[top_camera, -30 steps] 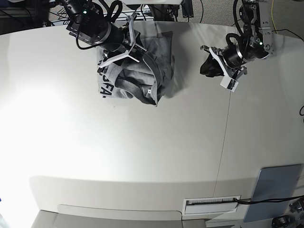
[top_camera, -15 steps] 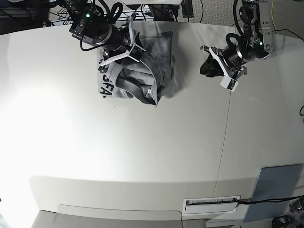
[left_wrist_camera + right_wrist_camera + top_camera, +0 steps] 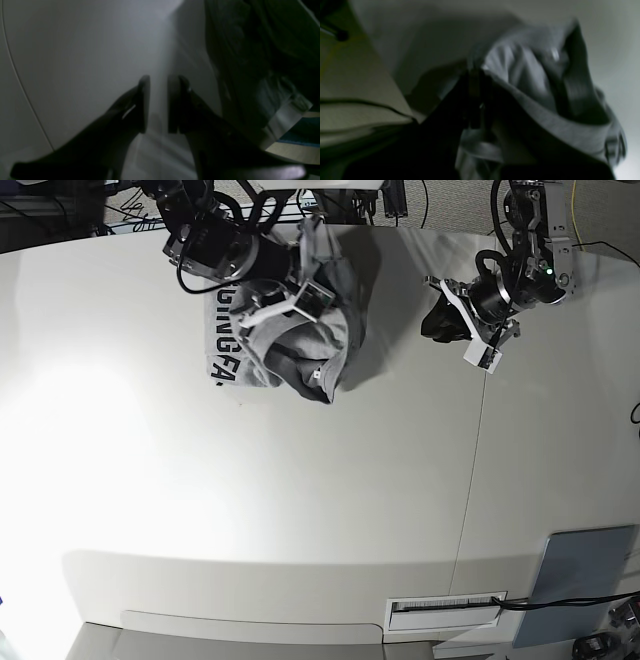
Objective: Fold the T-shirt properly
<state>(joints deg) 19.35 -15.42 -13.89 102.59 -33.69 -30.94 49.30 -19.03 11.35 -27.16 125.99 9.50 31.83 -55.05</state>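
My right tool [image 3: 305,285] sits at the upper left of the base view, clenched on a raised fold of the T-shirt [image 3: 290,340]. In the right wrist view the dark fingers [image 3: 475,100] meet in the middle of the frame with grey cloth [image 3: 545,100] pinched between them, and the rest of the cloth hangs in blurred folds to the right. The T-shirt lies crumpled on the tabletop [image 3: 300,510] in the upper part of the base view, left of centre. Black block letters [image 3: 222,345] show along its left edge, and a small tag shows near its lower edge. A dark shadow falls on the tabletop just right of the lifted fold.

My left tool [image 3: 470,330] is at the upper right of the base view, well apart from the T-shirt. In the left wrist view its two dark fingers [image 3: 143,105] stand a little apart with only bare tabletop [image 3: 75,62] visible through the narrow gap, so this tool [image 3: 158,103] is released and grasps nothing. A thin seam line runs down the tabletop at the left of that view.

A flat blue-grey panel [image 3: 580,580] lies at the lower right of the base view, beside a white label strip [image 3: 445,608].
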